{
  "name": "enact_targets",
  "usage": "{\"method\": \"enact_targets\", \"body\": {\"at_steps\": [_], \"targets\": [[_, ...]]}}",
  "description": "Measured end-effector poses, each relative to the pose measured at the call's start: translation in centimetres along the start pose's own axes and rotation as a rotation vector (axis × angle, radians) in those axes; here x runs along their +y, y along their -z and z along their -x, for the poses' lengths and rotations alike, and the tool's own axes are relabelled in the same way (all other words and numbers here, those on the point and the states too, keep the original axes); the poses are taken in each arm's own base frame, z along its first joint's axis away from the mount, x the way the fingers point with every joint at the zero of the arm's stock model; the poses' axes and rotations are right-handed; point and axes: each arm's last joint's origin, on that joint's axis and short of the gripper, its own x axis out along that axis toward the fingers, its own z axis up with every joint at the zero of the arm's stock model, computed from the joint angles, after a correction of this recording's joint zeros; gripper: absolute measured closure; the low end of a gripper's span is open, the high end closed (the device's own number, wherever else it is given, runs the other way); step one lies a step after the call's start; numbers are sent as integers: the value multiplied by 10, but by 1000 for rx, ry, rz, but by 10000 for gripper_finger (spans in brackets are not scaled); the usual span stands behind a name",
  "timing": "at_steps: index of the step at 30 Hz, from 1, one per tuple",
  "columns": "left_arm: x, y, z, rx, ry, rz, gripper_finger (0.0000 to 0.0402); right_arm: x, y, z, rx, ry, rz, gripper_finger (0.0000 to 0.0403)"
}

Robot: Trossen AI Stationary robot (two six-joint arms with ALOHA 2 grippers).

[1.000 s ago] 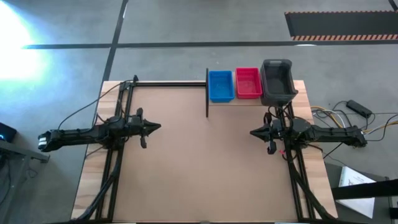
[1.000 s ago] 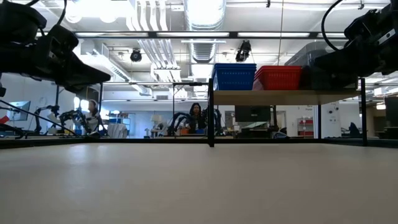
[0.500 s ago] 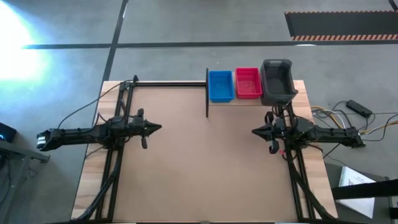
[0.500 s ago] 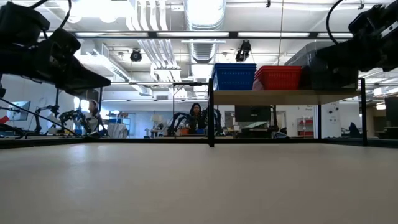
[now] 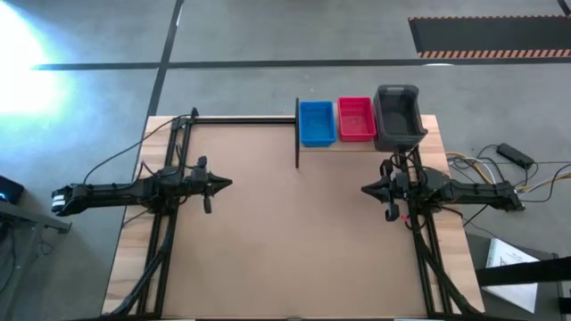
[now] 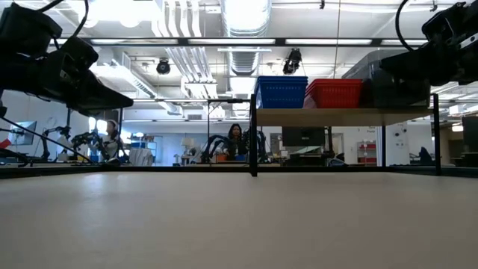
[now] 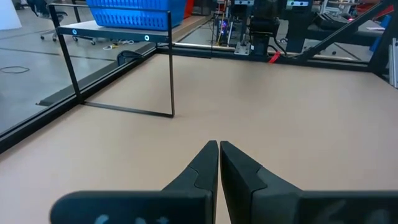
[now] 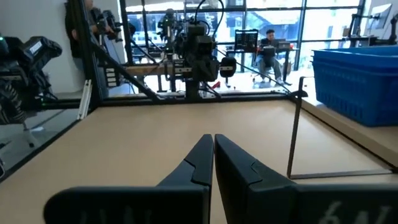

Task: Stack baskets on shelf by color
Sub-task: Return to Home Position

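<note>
I see the blue plastic basket (image 5: 317, 123), red plastic basket (image 5: 355, 119) and grey plastic basket (image 5: 398, 117) side by side on the light wooden shelf (image 6: 336, 116), while my left claw (image 5: 227, 184) and right claw (image 5: 366, 189) hover pinched together over opposite sides of the brown counter (image 5: 285, 241).

The left arm (image 5: 116, 191) and right arm (image 5: 468, 191) are dark and slim, with thin black cables. The left gripper (image 7: 219, 144) and right gripper (image 8: 213, 137) have pointed black fingers.
</note>
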Motion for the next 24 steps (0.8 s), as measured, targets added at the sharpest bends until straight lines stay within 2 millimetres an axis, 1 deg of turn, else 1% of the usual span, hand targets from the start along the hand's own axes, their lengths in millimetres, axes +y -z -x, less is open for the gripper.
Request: {"method": "enact_targets", "body": {"at_steps": [24], "targets": [[0,0,0,2,0,0,402,0,2,-2,31,-4,-1,394]]}}
